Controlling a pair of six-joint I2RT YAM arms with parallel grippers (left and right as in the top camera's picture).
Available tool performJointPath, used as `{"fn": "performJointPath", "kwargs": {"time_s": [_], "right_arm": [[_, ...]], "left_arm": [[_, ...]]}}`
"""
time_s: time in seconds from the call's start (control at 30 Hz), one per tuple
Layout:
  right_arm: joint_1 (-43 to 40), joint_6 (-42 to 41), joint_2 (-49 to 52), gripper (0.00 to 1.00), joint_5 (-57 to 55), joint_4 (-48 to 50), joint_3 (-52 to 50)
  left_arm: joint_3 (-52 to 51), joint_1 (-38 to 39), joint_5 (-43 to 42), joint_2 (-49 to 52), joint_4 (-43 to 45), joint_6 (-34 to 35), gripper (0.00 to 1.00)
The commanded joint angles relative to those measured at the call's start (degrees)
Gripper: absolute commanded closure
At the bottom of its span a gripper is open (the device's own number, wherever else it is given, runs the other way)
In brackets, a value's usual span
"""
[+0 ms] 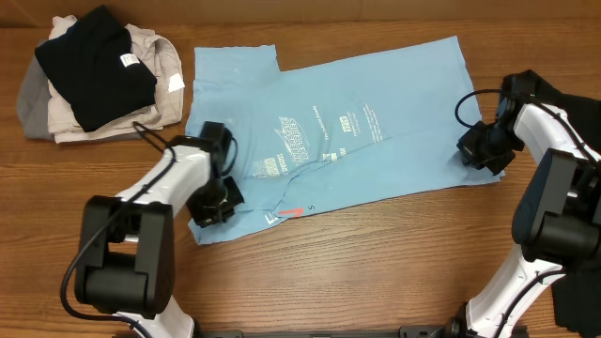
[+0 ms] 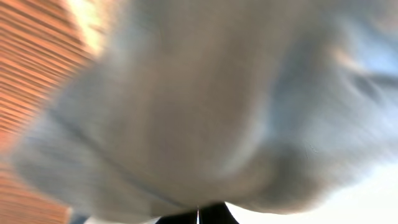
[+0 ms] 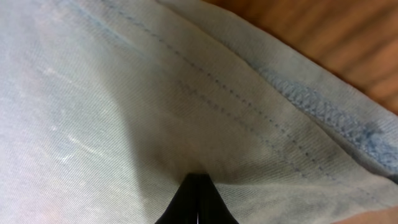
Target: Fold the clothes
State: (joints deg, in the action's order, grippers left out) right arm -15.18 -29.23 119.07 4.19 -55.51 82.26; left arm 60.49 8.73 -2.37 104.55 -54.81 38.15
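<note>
A light blue T-shirt [image 1: 376,141] with white lettering and a small red mark lies spread across the middle of the table. My left gripper [image 1: 214,202] sits at its lower left corner, shut on the cloth. In the left wrist view, blurred blue cloth [image 2: 186,106] drapes over the closed fingertips [image 2: 186,219]. My right gripper [image 1: 484,150] is at the shirt's right edge, shut on the fabric. The right wrist view shows the cloth puckering at the gripper [image 3: 198,180] beside a stitched hem [image 3: 323,112]. A black shirt [image 1: 94,61] tops a pile at the back left.
Under the black shirt lie beige and grey garments [image 1: 56,117], stacked at the table's back left corner. A dark shape [image 1: 577,282] lies past the right arm at the frame's right edge. Bare wooden tabletop [image 1: 376,263] runs along the front.
</note>
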Motion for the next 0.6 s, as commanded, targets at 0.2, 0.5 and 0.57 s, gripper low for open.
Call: {"fn": "performJointPath", "kwargs": {"time_s": [0.2, 0.5, 0.57], "right_arm": [[-2.4, -3.9, 0.8, 0.96, -3.9, -4.3, -1.7], [-5.4, -6.0, 0.7, 0.96, -4.2, -9.6, -1.7], [-5.7, -7.0, 0.6, 0.96, -4.8, -11.2, -1.7]], "left_arm": [[-0.3, -4.9, 0.9, 0.9, 0.5, -3.9, 0.96], [-0.3, -5.9, 6.1, 0.9, 1.3, -4.1, 0.96], [-0.3, -6.7, 5.9, 0.9, 1.4, -4.8, 0.96]]}}
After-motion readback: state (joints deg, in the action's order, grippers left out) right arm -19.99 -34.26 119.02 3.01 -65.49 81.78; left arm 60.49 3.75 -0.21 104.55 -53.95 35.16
